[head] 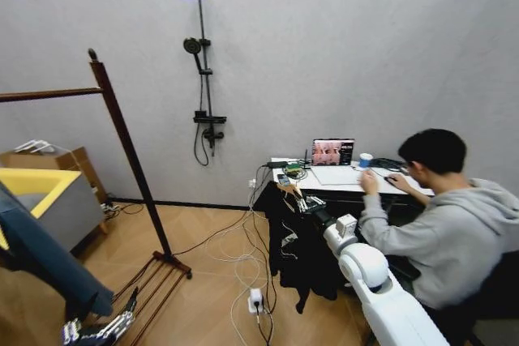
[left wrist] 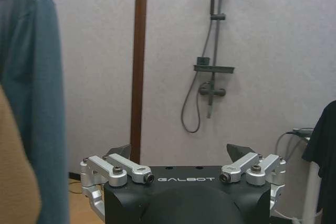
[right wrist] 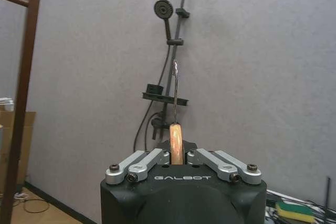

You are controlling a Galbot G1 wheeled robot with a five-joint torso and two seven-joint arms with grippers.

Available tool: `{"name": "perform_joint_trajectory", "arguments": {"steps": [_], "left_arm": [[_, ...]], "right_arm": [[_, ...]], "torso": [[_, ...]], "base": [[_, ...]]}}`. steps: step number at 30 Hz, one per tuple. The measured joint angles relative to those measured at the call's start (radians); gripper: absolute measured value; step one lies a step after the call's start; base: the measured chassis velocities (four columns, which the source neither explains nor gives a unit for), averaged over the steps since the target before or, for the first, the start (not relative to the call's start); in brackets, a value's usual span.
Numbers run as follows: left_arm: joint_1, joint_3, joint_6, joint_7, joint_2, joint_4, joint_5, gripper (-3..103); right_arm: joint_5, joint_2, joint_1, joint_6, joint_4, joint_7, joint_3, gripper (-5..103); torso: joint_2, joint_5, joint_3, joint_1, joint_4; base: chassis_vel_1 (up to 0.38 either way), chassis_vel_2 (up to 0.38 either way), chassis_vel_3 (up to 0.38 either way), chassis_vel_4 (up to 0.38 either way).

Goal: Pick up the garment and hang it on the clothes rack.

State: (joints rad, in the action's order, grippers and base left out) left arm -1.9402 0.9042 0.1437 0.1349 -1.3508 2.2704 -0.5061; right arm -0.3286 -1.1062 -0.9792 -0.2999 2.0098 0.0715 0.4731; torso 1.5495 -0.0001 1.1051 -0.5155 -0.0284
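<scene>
White, rounded shell segments of the right arm fill the lower right of the head view, rising toward the right gripper [head: 302, 200]. Its metal fingers [right wrist: 152, 160] are pressed in close on the light wooden hanger [right wrist: 176, 144], a smooth, rounded neck with a thin wire hook standing straight up from it.

Clothes rack [head: 130, 160]: dark reddish-brown wood, a slim round upright leaning across the left of the head view, knob finial on top, horizontal bar running off left, slatted shelf low near the floor. It stands well apart from the right gripper.

Garment [head: 300, 253]: black, soft, hanging in loose folds below the right gripper, in front of the white tabletop [head: 340, 177], clear of the floor. A small pale print shows on its front.

Dark teal-blue shirt [left wrist: 37, 93]: matte fabric hanging straight, close to the left wrist camera; a tan cloth edge lies beside it.

Left gripper [head: 97, 331]: low at the bottom left of the head view, just beside the rack's base. Its silver linkage fingers [left wrist: 121, 169] are spread wide with nothing between them.

Floor: pale wood planks with white cables trailing across.
</scene>
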Motion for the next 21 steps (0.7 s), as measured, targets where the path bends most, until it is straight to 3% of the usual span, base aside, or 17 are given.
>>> {"name": "perform_joint_trajectory", "arguments": {"steps": [8, 13, 21], "left_arm": [[0.000, 0.000, 0.000, 0.000, 0.000, 0.000, 0.000, 100], [0.000, 0.000, 0.000, 0.000, 0.000, 0.000, 0.000, 100], [0.000, 0.000, 0.000, 0.000, 0.000, 0.000, 0.000, 100]], "right_arm": [[0.022, -0.014, -0.034, -0.008, 0.076, 0.007, -0.006, 9], [-0.014, -0.037, -0.083, -0.047, 0.183, 0.004, -0.005, 9], [-0.126, -0.002, -0.015, -0.068, 0.144, -0.020, 0.012, 9]], "torso": [[0.000, 0.0000, 0.000, 0.000, -0.0001], [0.000, -0.0002, 0.000, 0.000, -0.0003], [0.000, -0.0001, 0.000, 0.000, -0.0002]], "base": [[0.081, 0.176, 0.171, 0.064], [0.093, 0.171, 0.169, 0.091], [0.080, 0.153, 0.162, 0.089]]}}
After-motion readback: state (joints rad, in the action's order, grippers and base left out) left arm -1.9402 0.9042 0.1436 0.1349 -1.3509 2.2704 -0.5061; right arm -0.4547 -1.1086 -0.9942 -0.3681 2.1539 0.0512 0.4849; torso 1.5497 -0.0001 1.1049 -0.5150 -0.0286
